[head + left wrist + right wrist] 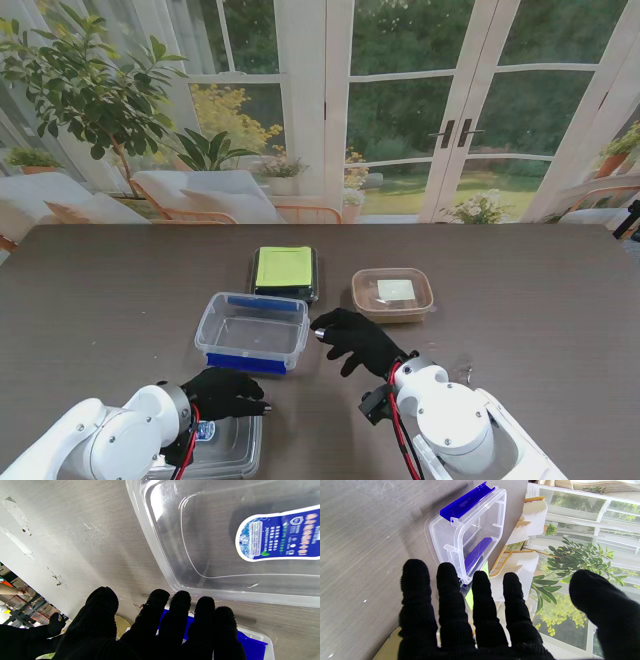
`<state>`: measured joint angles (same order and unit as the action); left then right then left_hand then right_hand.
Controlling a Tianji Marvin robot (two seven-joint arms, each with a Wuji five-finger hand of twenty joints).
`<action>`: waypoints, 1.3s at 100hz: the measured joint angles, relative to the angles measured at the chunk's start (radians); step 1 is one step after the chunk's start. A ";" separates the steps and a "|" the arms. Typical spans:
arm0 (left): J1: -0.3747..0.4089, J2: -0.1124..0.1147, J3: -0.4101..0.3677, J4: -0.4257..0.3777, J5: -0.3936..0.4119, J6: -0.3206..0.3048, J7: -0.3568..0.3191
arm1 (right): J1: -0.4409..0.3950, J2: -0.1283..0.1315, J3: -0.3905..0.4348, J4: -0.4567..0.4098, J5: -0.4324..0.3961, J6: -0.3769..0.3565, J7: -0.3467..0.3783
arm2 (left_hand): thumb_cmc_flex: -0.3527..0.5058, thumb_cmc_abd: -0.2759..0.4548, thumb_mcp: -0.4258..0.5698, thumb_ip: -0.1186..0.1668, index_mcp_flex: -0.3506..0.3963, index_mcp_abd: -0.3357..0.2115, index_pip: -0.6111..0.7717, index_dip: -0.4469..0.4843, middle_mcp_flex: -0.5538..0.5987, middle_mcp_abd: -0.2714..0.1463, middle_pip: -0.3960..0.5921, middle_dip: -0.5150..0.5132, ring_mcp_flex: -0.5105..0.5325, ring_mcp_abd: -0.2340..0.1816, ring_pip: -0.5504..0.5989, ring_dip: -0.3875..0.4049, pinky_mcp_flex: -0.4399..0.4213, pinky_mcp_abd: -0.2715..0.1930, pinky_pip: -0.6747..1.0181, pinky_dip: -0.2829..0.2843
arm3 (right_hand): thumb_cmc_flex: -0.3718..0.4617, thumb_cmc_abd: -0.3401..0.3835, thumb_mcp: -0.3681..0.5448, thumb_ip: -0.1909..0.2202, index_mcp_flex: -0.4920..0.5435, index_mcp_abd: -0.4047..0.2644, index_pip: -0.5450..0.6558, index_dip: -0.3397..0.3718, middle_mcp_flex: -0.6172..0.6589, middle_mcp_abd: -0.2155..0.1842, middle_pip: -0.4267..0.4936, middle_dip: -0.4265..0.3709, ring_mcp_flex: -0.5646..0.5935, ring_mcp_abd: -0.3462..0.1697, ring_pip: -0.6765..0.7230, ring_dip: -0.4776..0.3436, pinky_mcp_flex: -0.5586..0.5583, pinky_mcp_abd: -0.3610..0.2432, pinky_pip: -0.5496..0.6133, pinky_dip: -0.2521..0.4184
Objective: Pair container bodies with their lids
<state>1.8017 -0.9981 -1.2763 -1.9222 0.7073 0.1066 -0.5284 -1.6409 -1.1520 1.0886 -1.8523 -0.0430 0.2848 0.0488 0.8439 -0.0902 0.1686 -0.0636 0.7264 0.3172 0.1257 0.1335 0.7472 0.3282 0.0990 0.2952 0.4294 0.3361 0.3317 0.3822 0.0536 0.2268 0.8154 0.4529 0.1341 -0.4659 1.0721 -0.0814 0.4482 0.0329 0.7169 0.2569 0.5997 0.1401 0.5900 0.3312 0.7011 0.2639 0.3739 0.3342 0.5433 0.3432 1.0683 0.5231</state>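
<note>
Left robot hand (225, 392): fingers apart, holding nothing, hovering over the farther edge of the clear lid (228, 447), which lies flat on the surface (100, 300) at the near left, label side showing. Right robot hand (355, 340): fingers spread, empty, its fingertips just beside the right end of the clear box (252, 332), possibly touching the rim; contact cannot be confirmed.

The clear box with blue clips sits open, just beyond the lid and slightly to the right of it, its long axis running left to right. The lid lies the same way.

Judgement: the left robot hand is nearer the lid, and the lid must travel away from me onto the box, with the right robot hand placed to steady it.

Farther off, a black box with a green lid (285, 270) and a tan box (392, 293) stand side by side, both seemingly covered.
</note>
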 measured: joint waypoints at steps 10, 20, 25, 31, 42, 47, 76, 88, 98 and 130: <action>0.008 0.000 -0.003 -0.004 0.009 -0.002 0.010 | 0.000 0.000 -0.001 0.000 0.000 0.001 0.000 | 0.000 0.000 -0.003 0.000 0.002 0.000 0.000 0.000 0.008 0.000 0.001 0.000 0.000 0.000 0.000 0.000 0.000 0.000 0.000 0.000 | 0.000 0.000 0.000 0.000 0.000 0.000 0.000 0.000 0.000 0.000 0.000 0.000 0.000 0.000 0.000 0.000 0.000 0.000 0.000 0.000; 0.023 -0.004 -0.012 -0.004 0.019 -0.026 0.065 | 0.001 0.000 -0.001 0.000 -0.001 0.002 0.001 | 0.000 0.000 -0.003 0.000 0.001 0.000 0.000 0.000 0.012 0.000 0.011 0.000 0.000 0.000 0.000 0.000 0.000 0.000 0.000 0.000 | 0.000 0.000 0.000 0.000 0.000 0.000 0.000 0.000 0.000 0.000 0.000 0.000 0.000 0.000 0.000 0.000 0.000 0.000 0.000 0.000; 0.031 -0.007 -0.020 -0.004 0.024 -0.041 0.084 | 0.002 0.000 -0.001 0.000 -0.001 0.003 0.001 | 0.000 0.000 -0.003 0.000 0.001 0.000 0.000 0.000 0.012 -0.001 0.011 0.000 0.000 0.000 0.000 0.000 0.000 0.000 0.000 0.000 | 0.000 0.000 0.000 0.000 0.000 0.000 0.000 0.000 0.000 0.000 0.000 0.000 0.000 0.000 0.000 0.000 0.000 0.000 0.000 0.000; 0.039 -0.011 -0.028 -0.006 0.031 -0.052 0.096 | 0.002 0.000 -0.001 0.000 -0.001 0.004 0.001 | 0.000 0.000 -0.003 0.000 0.002 0.000 0.000 0.000 0.012 -0.001 0.011 0.000 0.000 0.000 0.000 0.000 0.003 0.000 0.000 0.000 | 0.000 0.000 0.000 0.000 0.000 0.000 0.000 0.000 0.000 0.000 0.000 0.000 0.000 0.000 0.000 0.000 0.000 0.000 0.000 0.000; 0.053 -0.012 -0.037 -0.027 0.034 -0.043 0.087 | 0.003 0.000 -0.001 0.000 -0.001 0.006 0.002 | 0.000 0.000 -0.004 0.000 0.006 0.000 0.000 0.000 0.018 -0.001 0.011 0.008 0.025 0.003 0.031 0.020 0.016 0.000 0.036 0.003 | 0.000 0.000 0.000 0.000 0.000 0.001 0.000 0.000 0.000 0.000 0.000 0.000 0.000 0.000 0.000 0.000 0.000 0.000 0.000 0.000; 0.058 -0.012 -0.038 -0.039 0.034 -0.031 0.079 | 0.003 0.000 -0.001 0.000 -0.001 0.006 0.002 | 0.000 0.000 -0.004 0.000 0.007 0.000 0.000 0.000 0.023 -0.001 0.011 0.012 0.027 0.004 0.043 0.026 0.019 0.001 0.044 0.011 | 0.000 0.000 0.000 0.000 0.000 0.002 0.000 0.000 0.000 0.000 0.000 0.000 0.000 0.000 0.000 0.000 0.000 0.000 0.000 0.000; 0.070 -0.001 -0.029 -0.080 0.030 0.039 -0.006 | 0.004 0.000 -0.003 0.001 0.000 0.007 0.001 | 0.000 0.000 -0.004 0.000 0.023 0.000 0.001 0.002 0.041 0.002 0.014 0.013 0.072 0.018 0.064 0.048 0.044 0.015 0.085 0.026 | 0.000 0.000 0.000 0.000 0.017 0.006 0.000 0.000 0.000 0.000 0.000 0.000 0.000 0.000 0.000 0.000 0.000 0.000 0.000 0.000; 0.075 -0.001 -0.024 -0.078 0.026 0.044 0.007 | 0.004 0.000 -0.004 0.001 0.002 0.008 0.001 | 0.000 0.000 -0.004 0.000 0.026 0.000 0.001 0.002 0.041 0.003 0.014 0.013 0.072 0.018 0.064 0.049 0.044 0.015 0.085 0.026 | 0.000 0.000 0.000 0.000 0.017 0.007 0.000 0.000 0.000 0.000 0.000 0.000 0.000 0.000 0.000 0.000 0.000 0.000 0.000 0.000; 0.068 -0.001 -0.012 -0.060 0.007 0.046 0.016 | 0.004 0.000 -0.004 0.002 0.004 0.008 0.002 | 0.000 0.000 -0.004 0.000 0.026 0.000 0.001 0.002 0.041 0.005 0.014 0.013 0.071 0.018 0.064 0.061 0.043 0.015 0.085 0.026 | 0.000 0.000 0.000 0.000 0.017 0.007 0.000 0.000 0.000 0.000 0.000 0.000 0.000 0.000 0.000 0.000 0.000 0.000 0.000 0.000; 0.007 -0.001 0.035 -0.011 -0.051 0.051 0.047 | 0.004 0.000 -0.002 0.003 0.009 0.013 0.005 | 0.015 0.000 -0.005 0.000 0.026 0.004 0.001 0.002 0.042 0.011 0.017 0.019 0.079 0.035 0.117 0.072 0.032 0.014 0.083 0.024 | 0.000 0.000 0.000 0.000 0.017 0.007 0.000 0.000 0.000 0.000 0.000 0.000 0.000 0.000 0.000 0.000 0.000 0.000 0.000 0.000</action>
<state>1.8087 -0.9995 -1.2417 -1.9336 0.6566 0.1576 -0.4817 -1.6367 -1.1520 1.0868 -1.8496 -0.0340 0.2983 0.0540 0.8584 -0.0902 0.1636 -0.0636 0.7526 0.3210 0.1272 0.1350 0.7888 0.3390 0.1159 0.3137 0.5082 0.3711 0.4491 0.4543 0.0857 0.2411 0.8983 0.4772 0.1341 -0.4657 1.0721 -0.0815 0.4656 0.0399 0.7168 0.2569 0.5997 0.1401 0.5900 0.3312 0.7011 0.2639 0.3739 0.3342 0.5433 0.3432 1.0683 0.5231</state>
